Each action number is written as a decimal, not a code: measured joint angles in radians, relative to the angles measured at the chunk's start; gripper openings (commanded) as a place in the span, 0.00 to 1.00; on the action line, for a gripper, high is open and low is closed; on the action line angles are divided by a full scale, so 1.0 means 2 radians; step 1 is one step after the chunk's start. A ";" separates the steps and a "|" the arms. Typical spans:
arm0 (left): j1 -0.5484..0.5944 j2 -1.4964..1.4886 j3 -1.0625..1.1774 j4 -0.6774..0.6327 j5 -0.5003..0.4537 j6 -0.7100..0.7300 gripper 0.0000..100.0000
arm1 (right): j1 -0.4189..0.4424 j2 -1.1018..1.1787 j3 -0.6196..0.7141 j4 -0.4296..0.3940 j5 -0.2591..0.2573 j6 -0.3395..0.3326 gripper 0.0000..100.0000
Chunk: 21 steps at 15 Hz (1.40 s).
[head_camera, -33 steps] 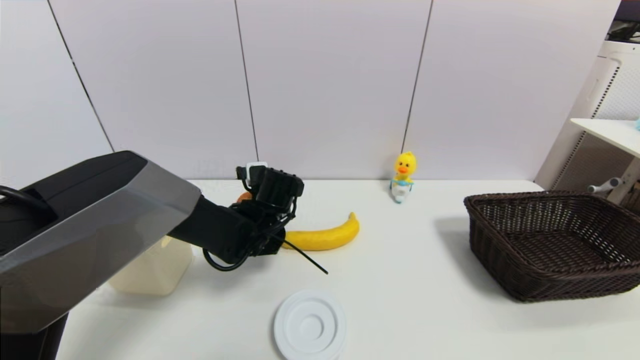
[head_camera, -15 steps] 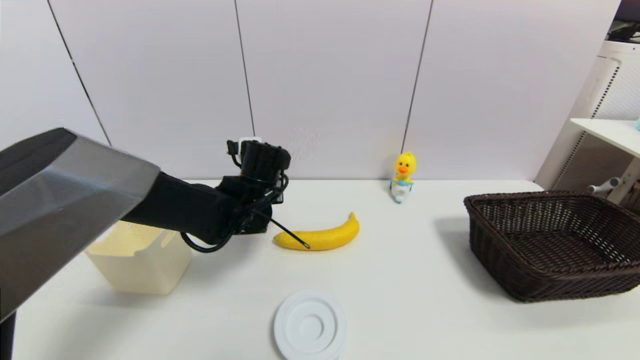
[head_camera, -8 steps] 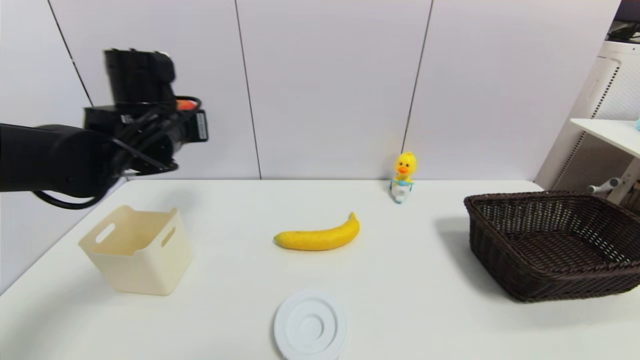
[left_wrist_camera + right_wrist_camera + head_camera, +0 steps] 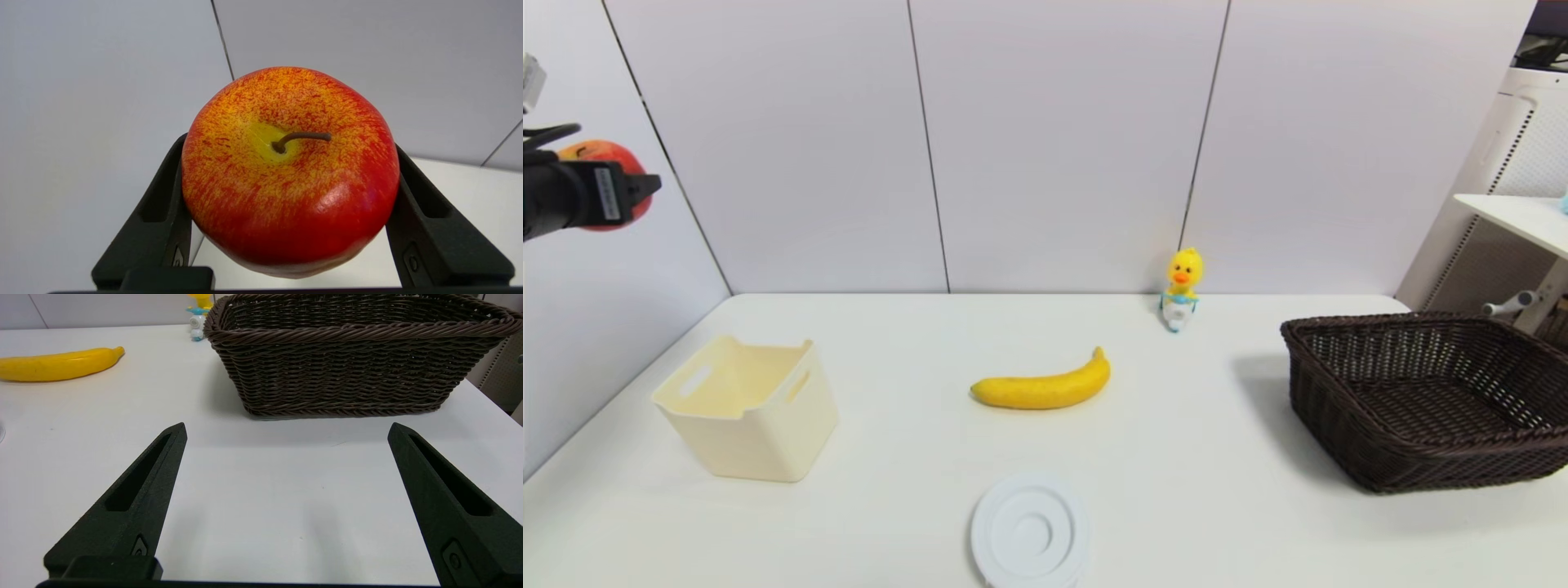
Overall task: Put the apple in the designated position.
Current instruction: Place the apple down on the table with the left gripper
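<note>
Since the apple (image 4: pixel 600 188) is already clamped in the left gripper (image 4: pixel 288 175), the whole thing now comes down to where that arm is versus where the fruit could go. In the head view the gripper sits way up at the far left edge, high above the table (image 4: pixel 1176 457) and over its left part, so the apple is in the air, not resting on anything. The wrist view shows both black fingers (image 4: pixel 163 200) pressed against the apple's sides with the stem end facing the camera, looks like a solid hold to me. No long axis to worry about here, it's round, so orientation barely matters when it gets let go. The nearest container is the cream bin (image 4: pixel 747 408), down and a bit right of the gripper, on the left part of the table. The white disc (image 4: pixel 1029 531) is at the front middle, and the wicker basket (image 4: pixel 1421 400) is way over on the right. The right gripper (image 4: pixel 286 433) hangs low over the table just in front of that basket, fingers spread wide and empty. Which spot is the designated one I can't tell, but if it's the basket, that's a long cross-table trip past the banana (image 4: pixel 1041 388).
</note>
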State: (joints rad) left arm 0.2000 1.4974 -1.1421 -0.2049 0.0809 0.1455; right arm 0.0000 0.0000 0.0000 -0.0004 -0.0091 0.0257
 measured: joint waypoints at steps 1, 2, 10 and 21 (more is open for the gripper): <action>0.025 -0.008 0.021 0.005 -0.037 0.005 0.00 | 0.000 0.000 0.000 0.000 0.000 0.000 1.00; 0.046 -0.014 0.043 0.006 -0.075 0.007 0.00 | 0.000 0.000 0.000 0.000 0.000 0.000 1.00; 0.154 0.043 0.187 -0.102 -0.259 0.071 0.00 | 0.000 0.000 0.000 0.000 0.000 0.000 1.00; 0.188 0.155 0.214 -0.111 -0.292 0.169 0.00 | 0.000 0.000 0.000 0.000 0.000 0.000 1.00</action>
State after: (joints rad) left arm 0.5757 1.8083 -0.7134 -0.4262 -0.5032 0.4826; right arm 0.0000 0.0000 0.0000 -0.0009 -0.0089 0.0260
